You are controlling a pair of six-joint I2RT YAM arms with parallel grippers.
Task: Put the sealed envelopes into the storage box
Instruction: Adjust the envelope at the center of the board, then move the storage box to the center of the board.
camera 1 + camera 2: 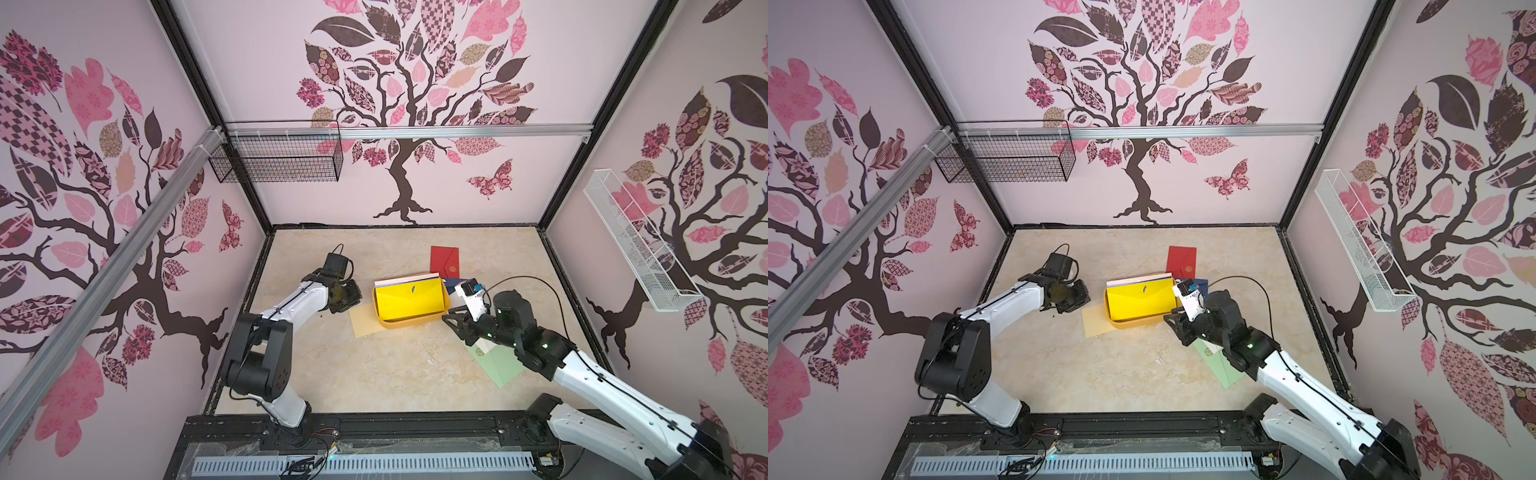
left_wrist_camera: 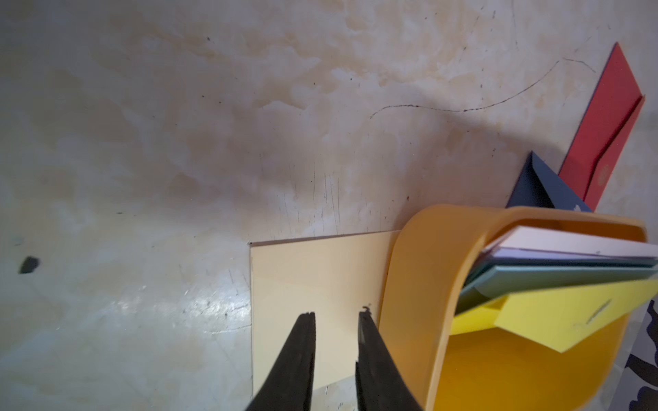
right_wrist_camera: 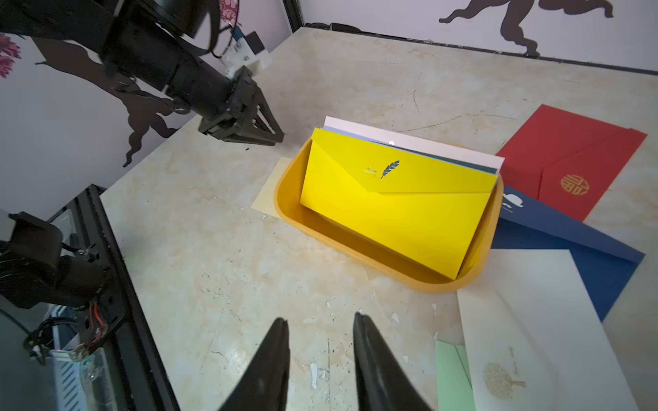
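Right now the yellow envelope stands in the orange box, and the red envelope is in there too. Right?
No. The yellow envelope stands in the box, but the red envelope lies on the table outside it; the right wrist view shows this.

Looking down from above, the storage box (image 1: 1133,323) has 1 yellow envelope (image 1: 1140,301) standing tilted inside it, with paler ones (image 1: 1138,279) poking up right behind. A cream envelope (image 1: 1093,326) lies flat against the box's left end, and the left gripper (image 1: 1074,300) hangs just past that same end. Off the box's far right corner there's a red envelope (image 1: 1181,262), with a navy envelope (image 1: 1201,285) wedged between it and the box. The right gripper (image 1: 1173,323) sits just off the box's right end. A light green envelope (image 1: 1225,368) lies near-right of the box, partly under that arm. A black wire basket (image 1: 1013,164) hangs up on the wall well beyond the box's far left, and a white mesh tray (image 1: 1362,245) is way off to its right.
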